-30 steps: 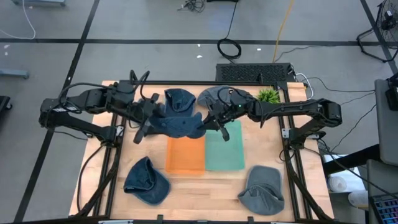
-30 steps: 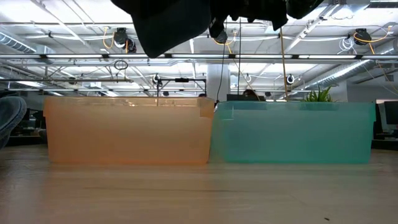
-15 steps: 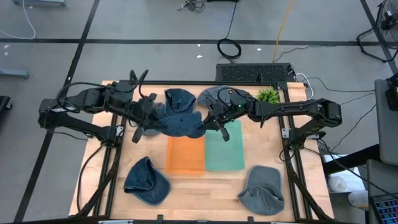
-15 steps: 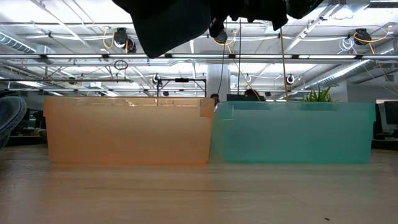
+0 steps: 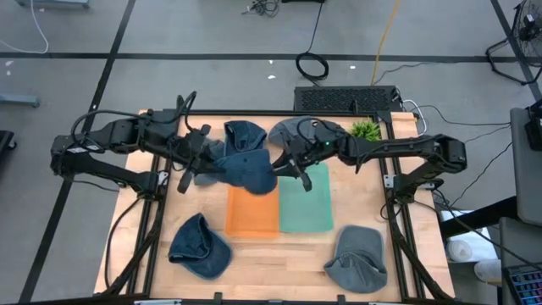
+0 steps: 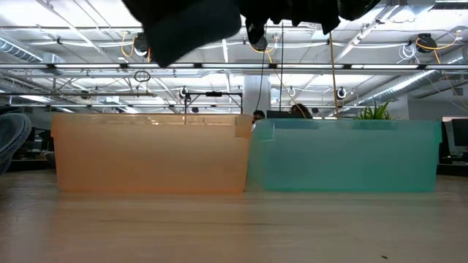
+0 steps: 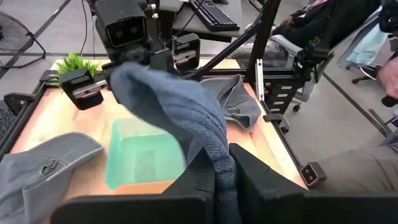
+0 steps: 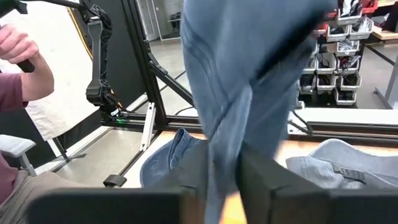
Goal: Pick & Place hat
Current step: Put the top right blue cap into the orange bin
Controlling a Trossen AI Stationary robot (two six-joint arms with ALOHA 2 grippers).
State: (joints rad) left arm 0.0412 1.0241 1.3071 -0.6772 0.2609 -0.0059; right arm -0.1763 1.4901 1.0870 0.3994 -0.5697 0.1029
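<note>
A dark blue hat (image 5: 246,172) hangs in the air over the far end of the orange bin (image 5: 252,213), and shows as a dark mass (image 6: 183,25) at the top of the low view. My left gripper (image 5: 206,163) is shut on the hat's left side. My right gripper (image 5: 284,163) stands at its right side, fingers slightly apart, with blurred blue cloth (image 8: 249,62) between them. I cannot tell whether those fingers touch the cloth. My left gripper pinches a bunched edge of the hat (image 7: 224,177) between its two fingers, coming in from the table's left, roughly level. The cloth rises out of the fingers and drapes away from them (image 7: 168,93). The hat is lifted clear of table and bins.
A green bin (image 5: 305,202) stands beside the orange one. Another blue hat (image 5: 246,134) and a grey hat (image 5: 296,131) lie at the far edge, near a small plant (image 5: 365,130). A blue hat (image 5: 199,247) and a grey hat (image 5: 356,258) lie near the front. A person's hand (image 8: 18,50) shows beyond the table.
The hanging hat has shifted a little toward the table's left and drawn in narrower, its right part pulling away from my right gripper's side. It stays clear of the bins.
</note>
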